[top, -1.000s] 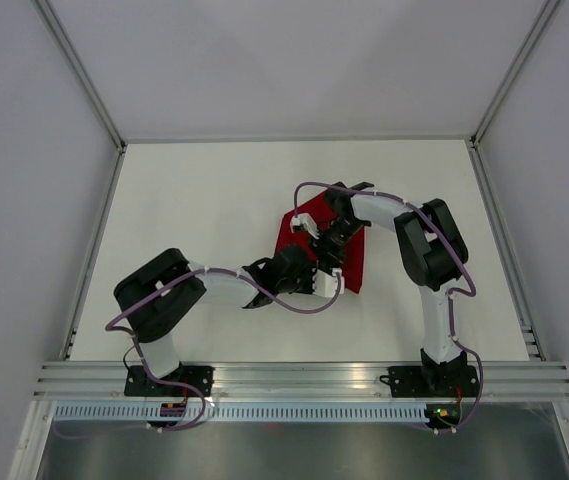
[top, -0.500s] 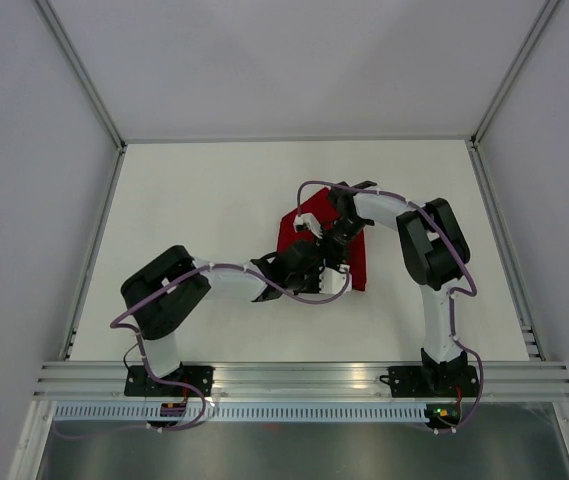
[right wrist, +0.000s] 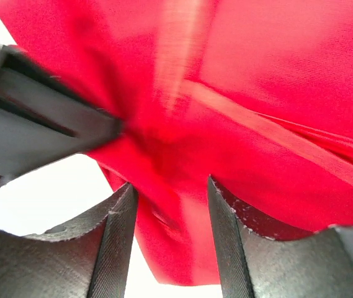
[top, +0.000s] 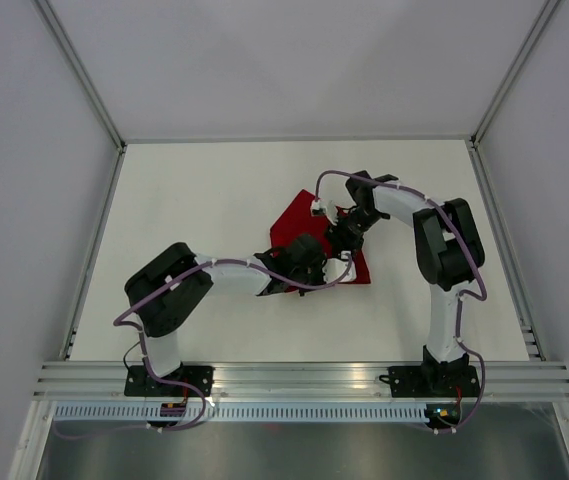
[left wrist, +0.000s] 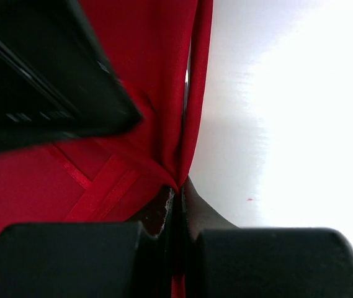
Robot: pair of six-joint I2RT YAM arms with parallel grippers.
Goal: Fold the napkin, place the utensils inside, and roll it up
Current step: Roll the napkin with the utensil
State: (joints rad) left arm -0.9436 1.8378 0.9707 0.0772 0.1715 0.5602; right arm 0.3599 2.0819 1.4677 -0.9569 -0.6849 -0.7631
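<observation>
The red napkin (top: 292,218) lies folded and bunched mid-table, partly under both grippers. My left gripper (top: 314,260) is at its near edge; in the left wrist view the left gripper (left wrist: 177,208) is shut on a fold of the napkin (left wrist: 164,62). My right gripper (top: 342,242) reaches in from the right, next to the left one. In the right wrist view its fingers (right wrist: 117,236) stand apart, with a loose hanging fold of napkin (right wrist: 275,93) between them, and the right gripper (right wrist: 170,223) is not pinching it. No utensils are in view.
The white table (top: 184,210) is walled by grey panels left, right and back. A metal rail (top: 304,378) runs along the near edge by the arm bases. The other gripper's black body fills the upper left of the left wrist view (left wrist: 40,81).
My left gripper has pushed right along the napkin's near edge. My right wrist has swung right and back. The napkin has spread slightly wider.
</observation>
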